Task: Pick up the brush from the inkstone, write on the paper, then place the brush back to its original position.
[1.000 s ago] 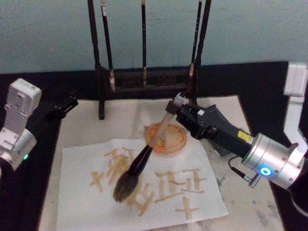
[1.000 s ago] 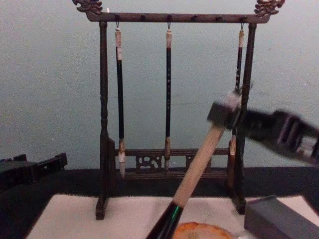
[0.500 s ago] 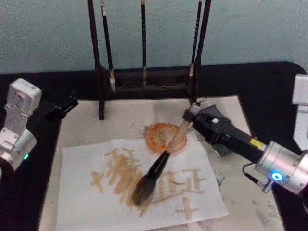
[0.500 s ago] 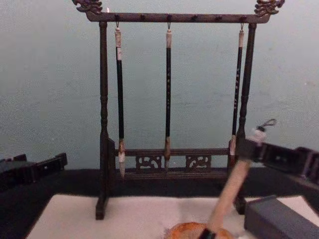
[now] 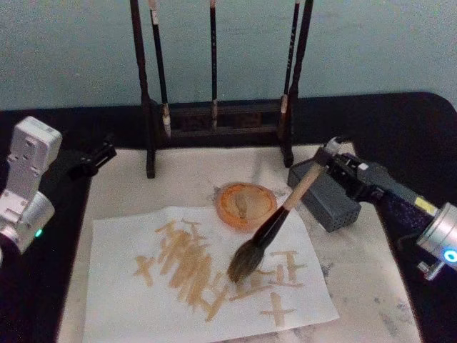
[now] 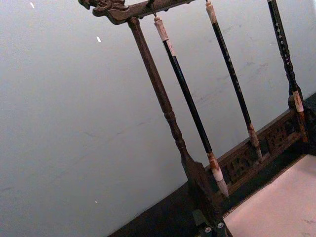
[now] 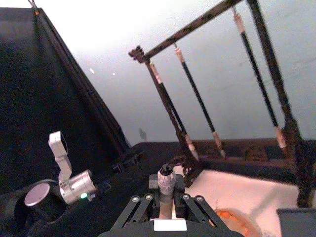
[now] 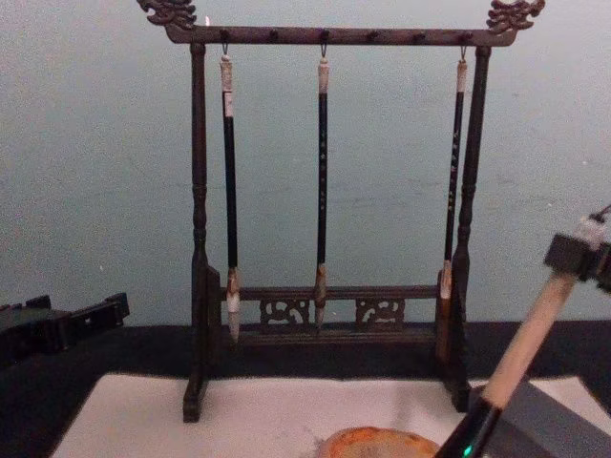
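Note:
My right gripper point(image 5: 323, 158) is shut on the top of the brush point(image 5: 300, 189), at the right of the table. The brush slants down to the left; its black ferrule passes just right of the orange-brown inkstone point(image 5: 245, 204). Its bushy head point(image 5: 243, 266) hangs over the paper point(image 5: 143, 307), by the right-hand group of brown strokes; I cannot tell whether it touches. In the chest view the tan handle of the brush point(image 8: 530, 334) rises to the right gripper point(image 8: 578, 253) at the right edge, and the inkstone point(image 8: 377, 444) shows at the bottom. The right wrist view shows the brush's end point(image 7: 166, 174) between the jaws. My left gripper point(image 5: 93, 158) rests at the left.
A dark wooden rack point(image 5: 214, 118) with three thin hanging brushes stands at the back. A grey rectangular block point(image 5: 325, 204) lies right of the inkstone, under the right arm. A pale felt mat point(image 5: 178, 179) covers the black table under the paper.
The right gripper has pulled right and back with the brush. The bristle head swept rightward across the paper from the left strokes to the right ones. The left arm has not moved.

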{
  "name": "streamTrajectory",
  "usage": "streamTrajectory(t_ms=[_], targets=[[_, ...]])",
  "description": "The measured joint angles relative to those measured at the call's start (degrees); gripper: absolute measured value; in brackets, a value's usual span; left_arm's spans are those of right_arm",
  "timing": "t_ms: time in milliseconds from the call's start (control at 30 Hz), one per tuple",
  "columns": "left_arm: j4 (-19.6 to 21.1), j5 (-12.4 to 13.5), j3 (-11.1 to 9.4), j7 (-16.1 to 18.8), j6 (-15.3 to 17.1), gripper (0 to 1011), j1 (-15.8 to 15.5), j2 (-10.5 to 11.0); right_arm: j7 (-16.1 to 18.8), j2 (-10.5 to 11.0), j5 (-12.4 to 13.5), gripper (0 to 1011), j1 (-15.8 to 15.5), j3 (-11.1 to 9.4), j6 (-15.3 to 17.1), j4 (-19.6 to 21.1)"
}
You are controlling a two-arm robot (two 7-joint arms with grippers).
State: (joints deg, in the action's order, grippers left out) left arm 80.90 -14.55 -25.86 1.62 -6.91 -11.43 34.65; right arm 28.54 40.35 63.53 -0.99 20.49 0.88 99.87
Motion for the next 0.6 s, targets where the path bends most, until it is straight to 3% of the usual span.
streamTrajectory(t_ms=[333,600], targets=[[0.0,0.0,0.0,0.0,0.0,1002,0.0,0.0,1.0,0.3,1.6,170,-1.0,-2.3,-1.2,3.7],[0.0,0.0,0.0,0.0,0.0,1002,0.0,0.0,1.8,-1.6,0.3,170,1.3,1.3,-0.6,6.1]])
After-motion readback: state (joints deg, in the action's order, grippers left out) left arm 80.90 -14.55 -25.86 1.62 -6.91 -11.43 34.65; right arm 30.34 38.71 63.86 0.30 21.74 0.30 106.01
